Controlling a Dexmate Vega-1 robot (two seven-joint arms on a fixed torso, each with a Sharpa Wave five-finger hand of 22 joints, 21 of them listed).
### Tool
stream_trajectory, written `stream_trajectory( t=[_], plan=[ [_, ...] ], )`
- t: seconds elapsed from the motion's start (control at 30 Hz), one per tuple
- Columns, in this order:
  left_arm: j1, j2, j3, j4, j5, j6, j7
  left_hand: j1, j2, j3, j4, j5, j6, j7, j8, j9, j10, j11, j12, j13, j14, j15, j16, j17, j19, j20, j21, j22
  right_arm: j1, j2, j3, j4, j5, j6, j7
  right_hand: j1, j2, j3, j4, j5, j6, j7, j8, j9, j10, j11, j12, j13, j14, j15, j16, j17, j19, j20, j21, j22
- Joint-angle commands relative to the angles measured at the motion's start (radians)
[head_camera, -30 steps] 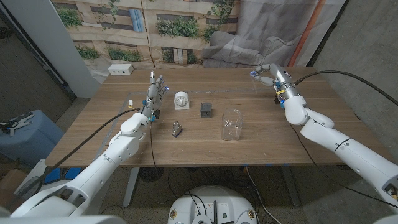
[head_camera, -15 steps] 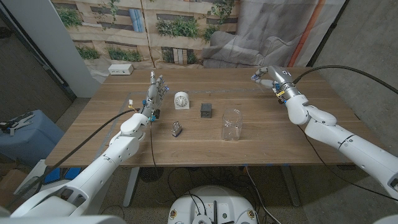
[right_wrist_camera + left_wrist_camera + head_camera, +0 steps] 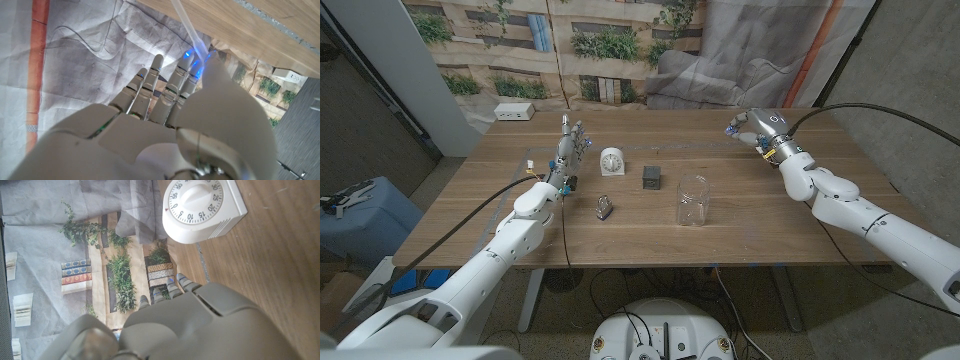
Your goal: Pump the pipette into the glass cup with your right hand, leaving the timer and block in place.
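Note:
The clear pipette (image 3: 186, 22) runs from my right hand's (image 3: 165, 125) fingertips toward the wood, pinched there with a blue glow around it. In the head view my right hand (image 3: 752, 127) is over the table's far right part, well behind and to the right of the glass cup (image 3: 693, 200). The cup stands upright near mid-table. A black block (image 3: 651, 178) sits just behind and to the left of the cup, with the white timer (image 3: 612, 160) further left. My left hand (image 3: 572, 146) stands with fingers spread beside the timer (image 3: 202, 205), holding nothing.
A small metal object (image 3: 605, 207) lies on the wooden table (image 3: 620, 240) in front of the timer. A white power strip (image 3: 514, 111) sits at the far left corner. Cables trail along both arms. A grey cloth and a printed backdrop hang behind.
My right wrist has lowered and turned a little, and the forearm has swung outward; the hand stays over the far right of the table. The left hand, timer, block and cup are unmoved.

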Motion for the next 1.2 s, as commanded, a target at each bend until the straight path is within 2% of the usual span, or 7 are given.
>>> stream_trajectory(
  t=[0.03,0.33,0.93,1.2],
  plan=[
    [0.0,0.0,0.0,0.0,0.001,0.0,0.002,-0.001,0.044,-0.007,0.0,0.007,-0.002,-0.006,0.006,0.002,0.0,-0.003,0.005,0.006,-0.008,-0.116,0.006,0.006,-0.006,-0.089,0.005,0.002,0.035,0.015,-0.041,0.041,-0.057,-0.055,0.025,0.0,0.011,0.006,-0.005,0.007,0.004,-0.003,0.008,0.004,0.007,-0.004,0.007,0.001,0.008,-0.156,-0.003,0.0,0.008,-0.021,0.0,0.001],
    [-0.001,0.001,0.0,0.0,-0.001,0.0,-0.003,-0.001,0.044,-0.007,0.0,0.007,-0.002,-0.006,0.006,0.002,-0.001,-0.003,0.004,0.006,-0.009,-0.116,0.006,0.006,-0.006,-0.09,0.005,0.002,0.07,0.039,-0.072,0.109,-0.047,-0.064,0.044,0.0,0.01,0.007,-0.007,0.007,0.004,-0.004,0.011,0.007,0.01,-0.004,0.008,0.002,0.011,-0.157,-0.003,0.0,0.008,-0.022,0.0,0.001],
    [0.0,0.0,0.0,0.0,0.001,0.0,0.002,-0.001,0.044,-0.007,0.0,0.007,-0.002,-0.006,0.006,0.002,-0.002,0.001,0.004,0.006,-0.01,-0.116,0.006,0.006,-0.006,-0.09,0.005,0.002,0.088,0.039,-0.108,0.139,-0.031,-0.086,0.066,-0.001,0.01,0.008,-0.008,0.006,0.0,-0.004,0.015,0.012,0.01,-0.004,0.008,0.001,0.01,-0.157,-0.007,-0.002,0.008,-0.024,-0.001,0.001],
    [-0.001,0.001,0.0,0.0,-0.001,0.0,-0.002,-0.001,0.044,-0.007,0.0,0.007,-0.002,-0.006,0.006,0.002,-0.001,-0.006,0.004,0.006,-0.009,-0.114,0.006,0.006,-0.006,-0.09,0.005,0.002,0.088,0.042,-0.115,0.144,-0.021,-0.094,0.073,-0.004,0.007,0.007,-0.009,0.006,-0.013,-0.005,0.013,0.015,-0.002,-0.004,0.0,-0.004,0.006,-0.154,-0.012,-0.003,0.008,-0.022,-0.001,0.001]
  ],
)
